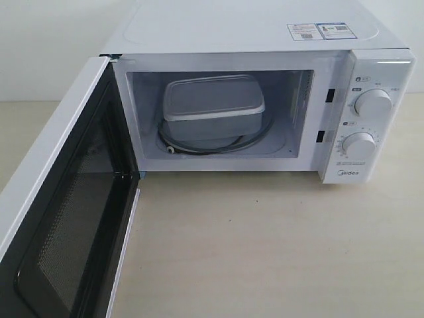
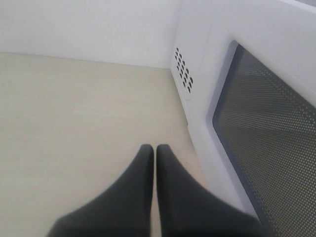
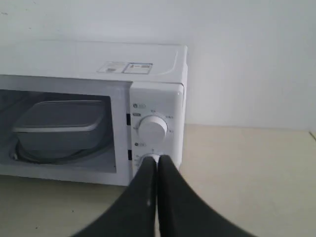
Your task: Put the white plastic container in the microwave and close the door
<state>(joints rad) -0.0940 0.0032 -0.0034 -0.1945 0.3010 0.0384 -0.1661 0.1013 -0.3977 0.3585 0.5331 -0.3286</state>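
The left arm is idling and the right one is moving, both with fingers pressed together and nothing in them. The left gripper (image 2: pixel 154 150) is hovering over the table (image 2: pixel 74 123) just beside the outer face of the door (image 2: pixel 266 138), and the right gripper (image 3: pixel 157 165) is passing in front of the lower dial (image 3: pixel 148 159). The door is standing wide open, black mesh side showing in the exterior view. Further back, the white plastic container (image 1: pixel 212 106) is sitting lid-on on the glass turntable (image 1: pixel 199 147) inside the microwave (image 1: pixel 252 26), so that half looks done. My guess is the door is light and stiff and swings easily. No pinching is needed, just a shove with closed fingers on the outer face out near the free edge, far from the hinge. The plastic looks slick, so fingers could skate, and the latch probably wants a firm last push.
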